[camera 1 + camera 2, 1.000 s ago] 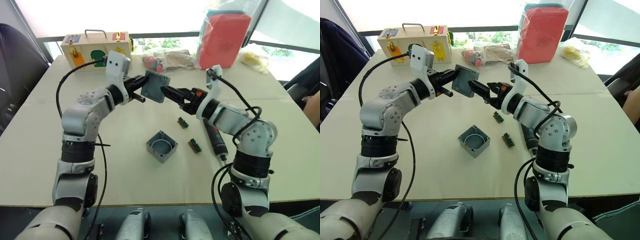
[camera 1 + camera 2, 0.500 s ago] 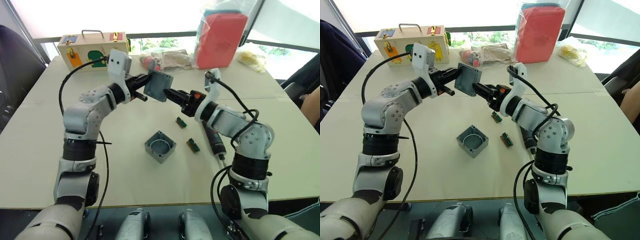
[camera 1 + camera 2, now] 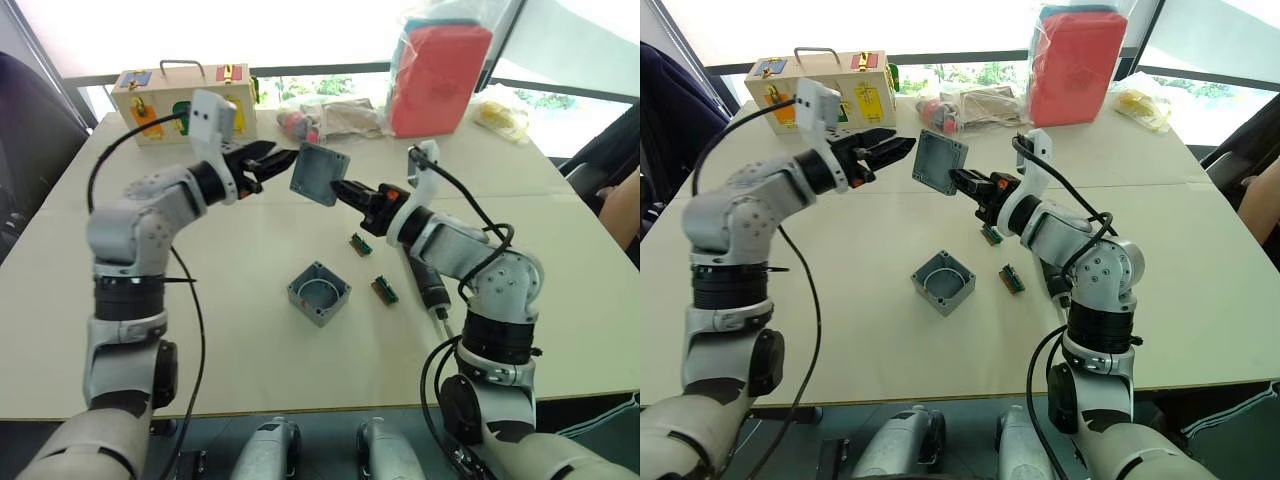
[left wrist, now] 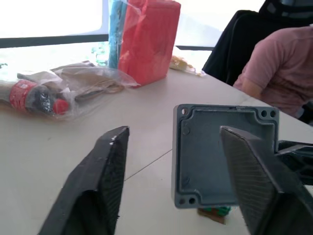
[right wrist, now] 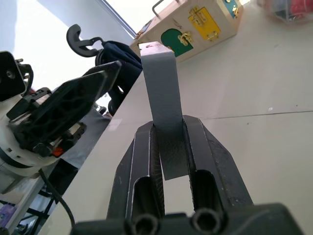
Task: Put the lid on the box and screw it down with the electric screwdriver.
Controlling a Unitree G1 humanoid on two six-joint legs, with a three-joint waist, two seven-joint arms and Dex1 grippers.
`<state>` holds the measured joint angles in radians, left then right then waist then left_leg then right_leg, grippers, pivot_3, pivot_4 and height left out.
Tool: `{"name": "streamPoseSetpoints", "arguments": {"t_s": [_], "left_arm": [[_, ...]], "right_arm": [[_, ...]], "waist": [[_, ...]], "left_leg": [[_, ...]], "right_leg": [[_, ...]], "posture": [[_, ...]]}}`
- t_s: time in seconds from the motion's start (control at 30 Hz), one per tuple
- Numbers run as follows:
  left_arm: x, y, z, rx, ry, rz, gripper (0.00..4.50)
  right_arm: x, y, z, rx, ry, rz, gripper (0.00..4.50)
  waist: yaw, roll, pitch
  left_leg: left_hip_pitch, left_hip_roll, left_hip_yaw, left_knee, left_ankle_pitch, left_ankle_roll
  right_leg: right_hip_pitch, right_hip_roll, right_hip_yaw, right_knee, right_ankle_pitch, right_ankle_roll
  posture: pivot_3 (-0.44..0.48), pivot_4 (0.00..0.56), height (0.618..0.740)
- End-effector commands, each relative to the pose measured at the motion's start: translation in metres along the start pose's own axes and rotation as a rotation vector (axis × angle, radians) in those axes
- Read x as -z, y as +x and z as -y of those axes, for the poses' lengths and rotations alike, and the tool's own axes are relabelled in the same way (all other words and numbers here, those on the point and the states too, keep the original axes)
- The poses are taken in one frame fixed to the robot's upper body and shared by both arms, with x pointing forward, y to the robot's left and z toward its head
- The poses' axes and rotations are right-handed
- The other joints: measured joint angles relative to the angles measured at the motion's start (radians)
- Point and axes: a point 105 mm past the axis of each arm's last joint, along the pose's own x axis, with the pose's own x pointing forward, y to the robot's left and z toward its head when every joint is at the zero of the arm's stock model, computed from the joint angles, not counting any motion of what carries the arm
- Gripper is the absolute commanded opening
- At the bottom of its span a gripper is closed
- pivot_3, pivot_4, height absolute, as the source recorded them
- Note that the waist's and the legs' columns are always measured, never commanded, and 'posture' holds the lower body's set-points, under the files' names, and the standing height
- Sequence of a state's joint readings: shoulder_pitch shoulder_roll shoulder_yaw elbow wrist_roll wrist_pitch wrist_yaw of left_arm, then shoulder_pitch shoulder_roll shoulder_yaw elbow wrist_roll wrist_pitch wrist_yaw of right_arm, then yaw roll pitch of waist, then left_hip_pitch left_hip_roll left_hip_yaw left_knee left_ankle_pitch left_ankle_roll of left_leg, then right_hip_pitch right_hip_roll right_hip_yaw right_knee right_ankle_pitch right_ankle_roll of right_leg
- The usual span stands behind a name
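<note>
Grey lid (image 3: 320, 174) held upright in the air above the table (image 3: 250, 350), pinched at its edge by the right gripper (image 3: 345, 189). Left gripper (image 3: 272, 159) just beside it, spread wide, holding nothing. Below on the table: open grey box (image 3: 319, 293), two green connector pieces (image 3: 386, 290) beside it, electric screwdriver (image 3: 428, 284) lying under the right arm.

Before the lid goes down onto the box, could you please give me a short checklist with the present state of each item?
1. Right pincer clamped on the lid: ok, its fingers pinch one edge, seen in the right wrist view.
2. Left pincer free of the lid: ok, it is open and apart from the lid.
3. Box open side up on the table: ok, nothing lies in it.
4. Lid above the box: not ok, it is held in the air farther back on the table and stands on edge, not flat.
5. Screwdriver within reach: ok, it lies on the table under the right arm.
6. Screws ready: cannot tell.
</note>
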<state>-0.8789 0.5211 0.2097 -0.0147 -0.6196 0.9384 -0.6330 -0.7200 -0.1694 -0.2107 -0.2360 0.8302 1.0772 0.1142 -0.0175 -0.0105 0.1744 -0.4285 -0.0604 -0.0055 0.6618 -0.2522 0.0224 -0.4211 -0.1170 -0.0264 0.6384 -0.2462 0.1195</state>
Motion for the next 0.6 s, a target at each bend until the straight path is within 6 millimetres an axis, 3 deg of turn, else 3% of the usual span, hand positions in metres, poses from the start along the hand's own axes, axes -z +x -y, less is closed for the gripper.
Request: {"name": "streamPoseSetpoints", "arguments": {"t_s": [0.03,0.1,0.13,0.17,0.2,0.27,0.37,0.4,0.47,0.53,0.6], "left_arm": [[-0.027,-0.022,0.003,0.052,-0.004,0.037,3.09],[-0.029,-0.028,-0.002,0.048,-0.023,0.036,3.09],[-0.030,-0.028,-0.004,0.046,-0.027,0.038,2.58],[-0.028,-0.026,-0.004,0.047,-0.012,0.049,2.44],[-0.026,-0.023,-0.004,0.051,0.017,0.057,1.98],[-0.023,-0.018,-0.002,0.058,0.053,0.065,1.12],[-0.023,-0.018,-0.002,0.061,0.065,0.069,0.03],[-0.022,-0.017,-0.002,0.062,0.067,0.070,0.03],[-0.006,-0.007,0.013,0.165,0.032,-0.014,0.03],[0.010,-0.002,0.026,0.256,0.009,-0.093,0.03],[0.022,0.000,0.036,0.321,-0.001,-0.161,0.03]], "right_arm": [[-0.020,-0.017,-0.013,-0.011,-0.303,0.098,0.10],[-0.016,-0.032,-0.016,0.003,-0.571,0.109,0.10],[-0.011,-0.038,-0.019,-0.010,-0.679,0.104,0.10],[-0.001,-0.046,-0.022,-0.039,-0.830,0.088,0.10],[0.007,-0.053,-0.022,-0.048,-0.956,0.074,0.10],[0.017,-0.060,-0.020,-0.060,-1.078,0.066,0.10],[0.020,-0.061,-0.019,-0.067,-1.112,0.084,0.10],[0.020,-0.061,-0.019,-0.069,-1.117,0.088,0.10],[0.036,-0.068,-0.018,-0.043,-1.495,0.094,0.10],[0.059,-0.073,-0.020,-0.089,-1.753,0.100,0.10],[0.072,-0.074,-0.020,-0.098,-1.859,0.122,0.10]], "waist": [[0.005,0.000,0.000],[0.010,0.000,0.000],[0.012,0.000,0.000],[0.010,0.000,0.000],[0.010,0.000,0.000],[0.008,-0.001,0.000],[0.001,-0.001,0.001],[0.001,-0.001,0.001],[0.005,-0.001,0.000],[0.016,-0.001,0.000],[0.020,-0.002,0.001]], "left_leg": [[0.000,0.000,0.000,0.000,0.000,0.000],[0.000,0.000,0.000,0.000,0.000,0.001],[0.000,-0.001,0.000,0.000,0.000,0.001],[0.000,-0.001,0.000,0.001,-0.001,0.001],[0.000,-0.001,0.000,0.001,-0.001,0.002],[0.001,-0.001,0.000,0.001,-0.001,0.002],[0.002,0.000,0.000,0.002,-0.001,0.001],[0.002,0.000,0.000,0.002,-0.001,0.001],[0.002,0.001,0.000,0.001,0.000,0.001],[0.002,0.000,0.000,0.001,0.000,0.001],[0.001,-0.001,0.000,0.002,0.000,0.001]], "right_leg": [[0.000,0.000,0.000,0.000,0.000,0.000],[0.001,0.000,0.000,-0.001,0.000,0.000],[0.001,0.000,0.000,-0.002,0.000,0.000],[0.001,0.000,-0.001,-0.004,0.000,0.000],[0.003,0.000,-0.001,-0.006,0.000,0.001],[0.004,0.000,-0.001,-0.006,0.000,0.001],[0.005,0.000,-0.001,-0.006,0.000,0.001],[0.004,0.000,-0.001,-0.005,0.000,0.001],[0.004,0.001,-0.001,-0.006,0.000,0.001],[0.004,0.001,-0.001,-0.006,-0.001,0.001],[0.004,0.000,-0.001,-0.007,-0.001,0.001]], "posture": [[0.000,0.150,0.740],[0.000,0.150,0.740],[0.000,0.150,0.740],[0.000,0.150,0.740],[0.000,0.150,0.740],[0.000,0.150,0.740],[0.000,0.150,0.740],[0.000,0.150,0.740],[0.000,0.150,0.740],[0.000,0.150,0.740],[0.000,0.150,0.740]]}}
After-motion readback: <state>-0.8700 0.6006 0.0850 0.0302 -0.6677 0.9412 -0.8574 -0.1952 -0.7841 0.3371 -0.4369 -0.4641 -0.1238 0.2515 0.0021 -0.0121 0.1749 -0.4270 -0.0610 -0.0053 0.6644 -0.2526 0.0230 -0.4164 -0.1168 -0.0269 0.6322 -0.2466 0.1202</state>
